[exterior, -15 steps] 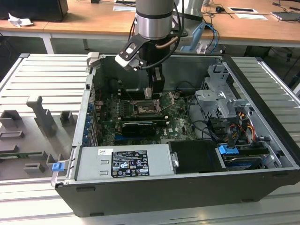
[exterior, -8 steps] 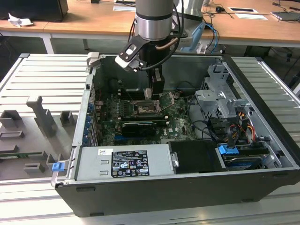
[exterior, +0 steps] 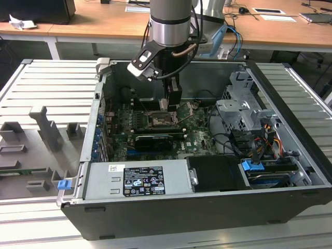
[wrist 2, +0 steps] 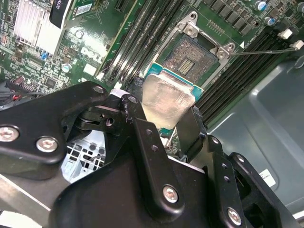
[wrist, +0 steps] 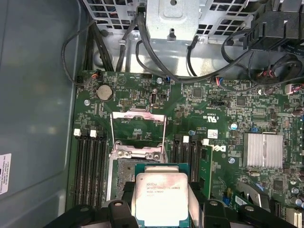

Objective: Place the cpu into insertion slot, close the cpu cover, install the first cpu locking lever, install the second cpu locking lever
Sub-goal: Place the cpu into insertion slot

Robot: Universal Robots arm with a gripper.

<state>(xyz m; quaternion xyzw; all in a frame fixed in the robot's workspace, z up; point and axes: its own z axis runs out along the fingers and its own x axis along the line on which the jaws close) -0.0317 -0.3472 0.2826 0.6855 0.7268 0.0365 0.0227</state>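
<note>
Jaws: pinching the cpu (wrist: 161,197) | near the insertion slot (wrist 2: 190,57) | the cpu cover (wrist: 137,114) open

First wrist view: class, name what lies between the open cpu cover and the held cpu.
The insertion slot, its dark pin field uncovered, lies between the cpu cover and the cpu.

The exterior view stands off the arm (exterior: 170,21), high and at middling range, looking down at a slant into the open computer case (exterior: 155,218) on the ribbed table (exterior: 46,83). Both wrist views sit close behind the claw (wrist 2: 164,111) (wrist: 164,209), facing down onto the motherboard (wrist 2: 90,52) (wrist: 213,109) from different sides. They share the cpu (wrist 2: 166,97) (wrist: 161,190) gripped in the claw, the insertion slot (wrist 2: 190,57) (wrist: 124,170) and the memory slots (wrist 2: 142,38) (wrist: 90,166). The exterior view takes in the same board from farther off.
</note>
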